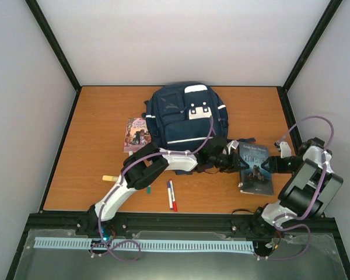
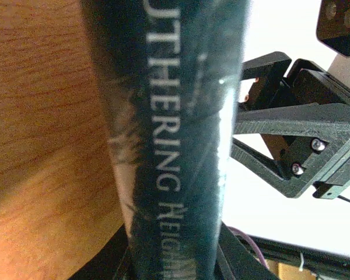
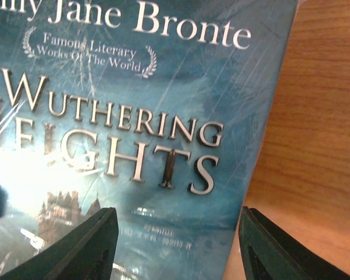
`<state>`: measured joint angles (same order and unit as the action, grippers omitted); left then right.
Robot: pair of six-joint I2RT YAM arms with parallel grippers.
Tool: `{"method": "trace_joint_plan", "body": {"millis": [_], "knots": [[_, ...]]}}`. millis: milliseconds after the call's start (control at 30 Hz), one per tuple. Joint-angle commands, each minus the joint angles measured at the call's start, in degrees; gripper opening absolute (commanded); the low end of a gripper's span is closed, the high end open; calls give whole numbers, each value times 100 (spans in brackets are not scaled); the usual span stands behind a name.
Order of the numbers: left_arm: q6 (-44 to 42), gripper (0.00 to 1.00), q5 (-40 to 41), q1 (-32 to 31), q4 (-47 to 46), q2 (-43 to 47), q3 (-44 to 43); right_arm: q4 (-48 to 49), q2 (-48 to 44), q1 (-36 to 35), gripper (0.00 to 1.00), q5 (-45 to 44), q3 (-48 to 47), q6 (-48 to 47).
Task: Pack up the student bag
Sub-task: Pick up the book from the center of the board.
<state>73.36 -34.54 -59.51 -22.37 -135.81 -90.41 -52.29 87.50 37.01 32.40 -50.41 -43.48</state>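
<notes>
Backpack of navy blue fabric with a thin white stripe and white-grey patches, the student bag (image 1: 186, 114) lies front-up at the far middle of the orange-brown wooden table (image 1: 93, 116). Whether its zips are open cannot be told from the overhead view.

Near its right corner, closer to the arms, lies a teal-blue paperback book (image 1: 256, 169) titled "Wuthering Heights", close to the bag but not touching it. The left arm stretches across the table to the book's left edge, where the left gripper (image 1: 232, 158) is clamped on the spine. In the left wrist view the spine fills the space between the dark fingers (image 2: 236, 259), one toward the tabletop and one on the cover side.

The right gripper (image 1: 273, 165) sits at the book's opposite, right edge. In its wrist view its two black fingers (image 3: 84, 248) are spread wide and grasp nothing, with the right edge of the cover and a strip of bare wood between them.

A second, pinkish-brown illustrated book (image 1: 137, 134) lies flat just beside the bag's left side. Two slim marker pens (image 1: 171, 195), side by side, rest near the front edge between the arms' bases. A small pale stick-shaped object (image 1: 109, 178) lies by the left arm.
</notes>
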Motion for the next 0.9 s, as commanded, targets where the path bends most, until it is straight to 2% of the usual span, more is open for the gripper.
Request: {"method": "trace_joint_plan", "body": {"millis": [0, 167, 333, 567, 700, 867], "knots": [[-947, 4, -243, 143, 5, 1105, 8, -764, -645, 268, 61, 363, -69, -455], [-2479, 1, -18, 355, 1855, 2073, 105, -1525, -1252, 453, 81, 669, -436, -1169], [-3222, 1, 91, 592, 2788, 2788, 252, -1892, -1410, 465, 86, 1126, -830, -1428], [-3287, 1, -338, 1352, 2622, 3778, 1098, -3229, -951, 457, 87, 2325, -1488, -2469], [-3424, 1, -781, 1785, 2360, 4327, 1498, -3390, -917, 273, 90, 2870, -1862, -2342], [-3642, 1, -1273, 2052, 2052, 4817, 1805, -3232, -1135, -529, 92, 3222, -2116, -1992]]}}
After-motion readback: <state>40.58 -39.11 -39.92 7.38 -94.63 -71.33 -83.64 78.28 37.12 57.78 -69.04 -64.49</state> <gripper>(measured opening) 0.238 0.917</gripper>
